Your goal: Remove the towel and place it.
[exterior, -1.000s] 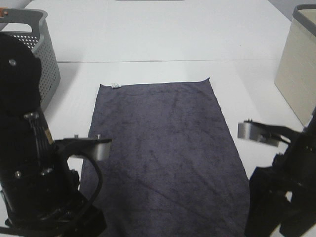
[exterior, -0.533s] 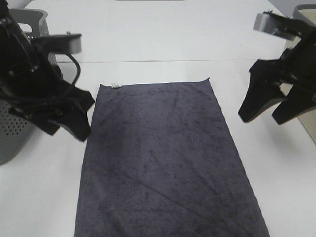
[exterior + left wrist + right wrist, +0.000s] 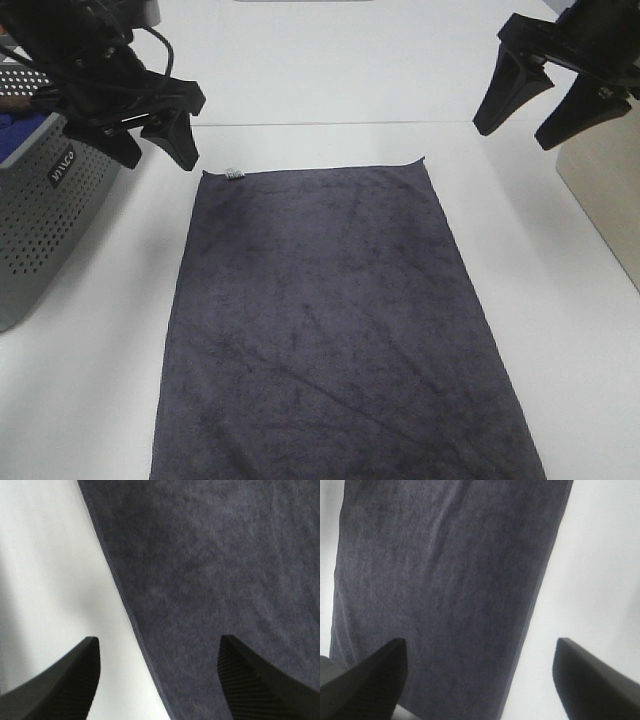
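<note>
Item list, left to right. Grey perforated basket, at the left edge of the white table, with a scrap of blue cloth showing inside; well apart from the task's thing. Left gripper: fingers spread, nothing between them, hanging beside the basket and just outside the far-left corner of the towel; in its own wrist view the left gripper straddles the towel's long left edge, one finger over bare table, the other over cloth. Small white tag: on that same far-left corner. Towel: dark charcoal, spread flat and unfolded in the middle of the table, out of any container; long axis runs from the far short edge toward the camera, near end cut off by the frame; also seen as towel and towel. Right gripper: fingers spread, empty, out beyond the far-right corner and farther from it than the left one is from its corner; its wrist view shows the right gripper looking down the long right edge. Beige bin: at the right edge, partly out of frame. Judgement: the far short edge lies between the two grippers, so each would take its own corner, the left arm having the shorter reach.
</note>
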You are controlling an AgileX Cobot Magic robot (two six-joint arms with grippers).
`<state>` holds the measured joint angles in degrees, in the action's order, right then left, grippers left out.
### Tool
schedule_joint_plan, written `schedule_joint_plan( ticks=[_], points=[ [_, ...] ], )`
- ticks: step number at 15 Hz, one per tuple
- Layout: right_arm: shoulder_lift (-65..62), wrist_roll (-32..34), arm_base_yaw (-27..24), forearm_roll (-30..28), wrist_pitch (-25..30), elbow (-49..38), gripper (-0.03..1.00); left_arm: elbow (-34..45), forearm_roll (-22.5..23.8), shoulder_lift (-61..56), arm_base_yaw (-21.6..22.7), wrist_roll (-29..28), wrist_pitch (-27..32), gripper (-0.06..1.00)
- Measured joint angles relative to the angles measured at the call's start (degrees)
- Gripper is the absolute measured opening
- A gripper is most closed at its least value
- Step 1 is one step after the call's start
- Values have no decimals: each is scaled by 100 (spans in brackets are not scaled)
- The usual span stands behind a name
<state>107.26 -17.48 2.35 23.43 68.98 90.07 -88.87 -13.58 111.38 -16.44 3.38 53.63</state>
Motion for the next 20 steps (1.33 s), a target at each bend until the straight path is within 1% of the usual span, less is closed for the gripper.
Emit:
schedule_joint_plan(
  ticks=[1, 2, 3, 4, 7, 9, 12, 14, 18, 20],
  points=[
    [413, -40, 0, 6, 40, 504, 77, -395, 6, 344, 0, 0, 0, 64],
    [808, -40, 0, 11, 40, 1008, 77, -556, 6, 493, 0, -6, 0, 64],
    [1209, -40, 0, 11, 40, 1438, 78, -974, 11, 819, 0, -6, 23, 64],
    [1627, -46, 0, 11, 40, 1879, 80, -1581, 17, 1329, 23, -29, 160, 64],
    [2710, -80, 0, 17, 40, 2962, 83, -2647, 34, 2298, 241, -149, 573, 73],
    [3317, -80, 0, 6, 40, 3598, 83, -3140, 29, 2773, 407, -172, 733, 74],
    [3930, -160, 0, 11, 46, 4309, 83, -3644, -52, 3312, 625, -172, 785, 75],
    [4297, -218, -11, 34, 46, 4635, 83, -3787, -172, 3512, 710, -132, 773, 75],
    [4773, -218, -11, 155, 46, 5008, 83, -3890, -309, 3724, 745, 63, 636, 75],
    [4819, -23, -11, 172, 46, 5071, 83, -3908, -281, 3741, 745, 69, 435, 75]
  ],
)
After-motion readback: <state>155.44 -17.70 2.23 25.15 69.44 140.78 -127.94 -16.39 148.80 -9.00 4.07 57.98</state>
